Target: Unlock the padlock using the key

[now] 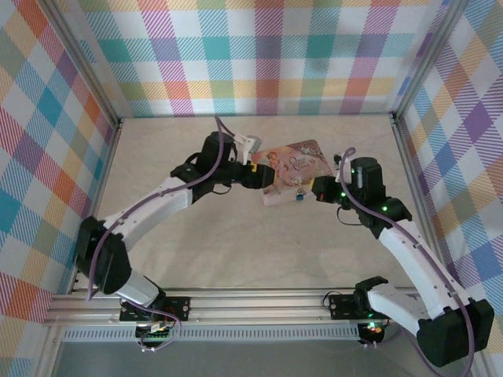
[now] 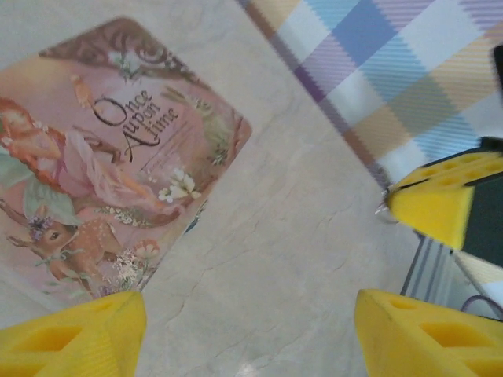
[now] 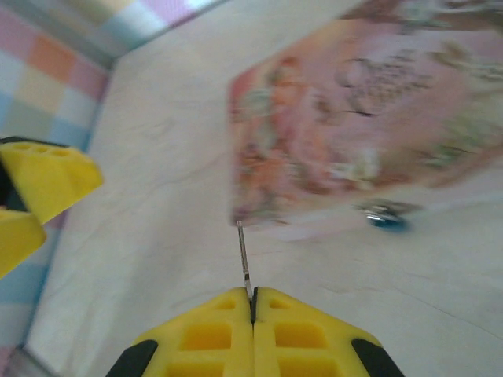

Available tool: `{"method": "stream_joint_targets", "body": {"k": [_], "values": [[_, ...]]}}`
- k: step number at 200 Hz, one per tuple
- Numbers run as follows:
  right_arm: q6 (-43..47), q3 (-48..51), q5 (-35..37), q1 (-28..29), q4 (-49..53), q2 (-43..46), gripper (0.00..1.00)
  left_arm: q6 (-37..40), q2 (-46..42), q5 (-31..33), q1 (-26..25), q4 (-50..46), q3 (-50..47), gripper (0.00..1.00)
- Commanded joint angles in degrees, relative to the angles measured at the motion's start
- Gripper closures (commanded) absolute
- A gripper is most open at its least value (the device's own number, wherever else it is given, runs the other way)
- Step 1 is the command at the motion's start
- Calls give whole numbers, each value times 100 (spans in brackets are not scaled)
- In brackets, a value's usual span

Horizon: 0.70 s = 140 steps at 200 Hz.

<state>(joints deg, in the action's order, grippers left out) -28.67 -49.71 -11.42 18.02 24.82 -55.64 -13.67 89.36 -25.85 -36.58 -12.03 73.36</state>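
Observation:
The padlock (image 3: 387, 216), blue with a silvery shackle, lies on the table against the near edge of the pink tin (image 3: 369, 118). From above, the padlock (image 1: 299, 195) is a small blue speck by the middle of the tin's (image 1: 297, 161) front edge. My right gripper (image 3: 253, 294) is shut on the key (image 3: 244, 255), a thin metal blade sticking out from its fingertips toward the tin's corner, left of the padlock. My left gripper (image 2: 251, 338) is open over bare table beside the tin (image 2: 110, 157), with nothing between its yellow fingers (image 2: 75, 338).
The two grippers sit close together at the tin, left gripper (image 1: 262, 177) and right gripper (image 1: 316, 188). A yellow finger of the right gripper (image 2: 436, 204) shows in the left wrist view. Plaid walls enclose the table (image 1: 236, 236) on three sides.

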Motion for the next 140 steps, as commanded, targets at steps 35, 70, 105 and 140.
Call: {"method": "stream_joint_targets", "body": {"k": [35,70,105,140], "values": [[-171,65,955,-220,1161,224,98,405,1512,175,-503,-1140,1477,29],[-223,180,967,-239,1200,295,98,608,2246,700,-670,-1774,2287,29],[-257,190,976,-238,1232,269,98,702,2725,1135,-723,-2277,2778,29],[-262,173,940,-247,1205,222,98,733,2932,1310,-726,-2516,2903,29]]}}
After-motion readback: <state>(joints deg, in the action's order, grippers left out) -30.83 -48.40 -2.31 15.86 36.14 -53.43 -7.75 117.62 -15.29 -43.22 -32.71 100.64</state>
